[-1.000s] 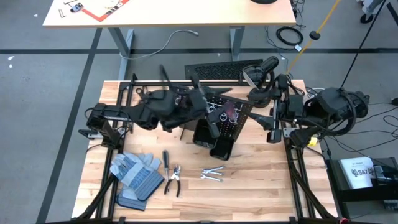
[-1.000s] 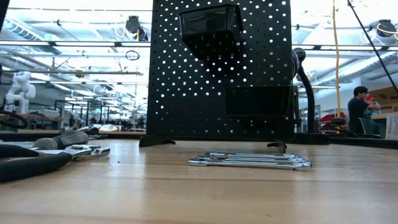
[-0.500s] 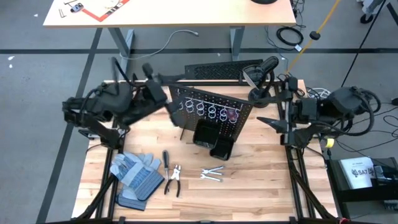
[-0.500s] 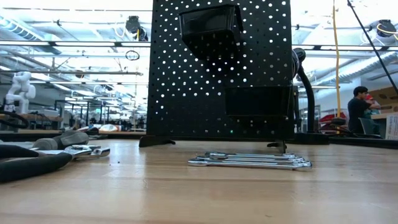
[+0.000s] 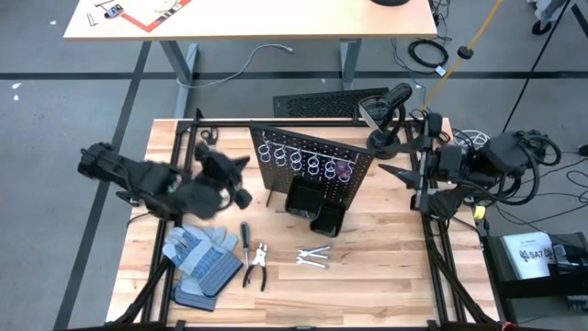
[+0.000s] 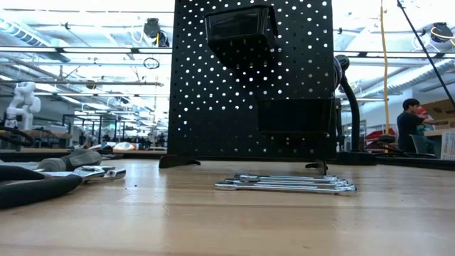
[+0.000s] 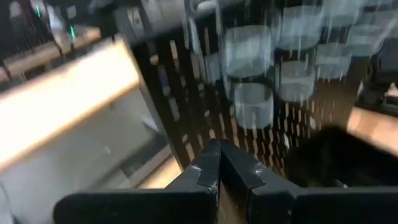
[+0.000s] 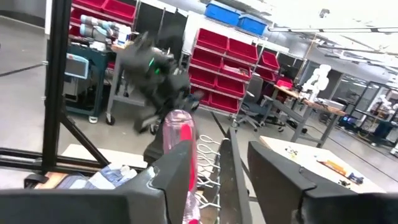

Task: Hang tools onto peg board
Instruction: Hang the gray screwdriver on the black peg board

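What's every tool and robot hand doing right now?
Left gripper, shut, empty.
Right gripper, open, empty.
Peg board, standing upright.
Red screwdriver, hanging on the peg board.
Grey screwdriver, lying on the table.
Pliers, lying on the table.
Wrenches, lying on the table.

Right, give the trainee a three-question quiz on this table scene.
1. True or false: the wrenches hang on the peg board.
2. What lies between the gloves and the wrenches? A) pliers B) a hammer C) tape
3. Fill in: the red-handled screwdriver sits in a ____ on the board.

Key: 1 false, they lie on the table; 2 A; 3 ring.
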Robot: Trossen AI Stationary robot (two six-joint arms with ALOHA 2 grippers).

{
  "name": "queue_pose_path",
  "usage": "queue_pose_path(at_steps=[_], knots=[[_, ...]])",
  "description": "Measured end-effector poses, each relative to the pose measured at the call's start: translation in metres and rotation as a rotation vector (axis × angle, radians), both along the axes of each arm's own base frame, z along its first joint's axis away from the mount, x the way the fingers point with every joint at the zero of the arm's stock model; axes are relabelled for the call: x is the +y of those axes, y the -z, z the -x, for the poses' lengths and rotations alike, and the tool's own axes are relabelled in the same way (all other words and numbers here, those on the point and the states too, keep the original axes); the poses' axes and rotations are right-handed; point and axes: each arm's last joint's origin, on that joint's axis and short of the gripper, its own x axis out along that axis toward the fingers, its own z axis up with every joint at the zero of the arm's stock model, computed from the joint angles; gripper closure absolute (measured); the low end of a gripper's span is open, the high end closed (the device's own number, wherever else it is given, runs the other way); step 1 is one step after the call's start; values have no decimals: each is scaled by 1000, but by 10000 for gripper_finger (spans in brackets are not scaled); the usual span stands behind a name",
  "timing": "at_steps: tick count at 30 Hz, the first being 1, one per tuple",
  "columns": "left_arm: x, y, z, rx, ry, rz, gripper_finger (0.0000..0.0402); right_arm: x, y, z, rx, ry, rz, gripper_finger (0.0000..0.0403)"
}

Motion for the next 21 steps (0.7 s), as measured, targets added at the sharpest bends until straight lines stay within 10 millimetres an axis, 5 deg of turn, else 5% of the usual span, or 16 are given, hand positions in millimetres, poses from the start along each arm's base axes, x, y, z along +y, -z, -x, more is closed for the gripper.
queue_pose_path(at_steps=[4,10,21], knots=[[-10,55,5,7,-13,165,392,0,2,0,19,-1,7,280],[-22,108,1,112,-30,509,383,0,4,0,37,-2,3,300],[-42,181,-11,568,-270,848,270,2,5,-4,46,-5,40,303]])
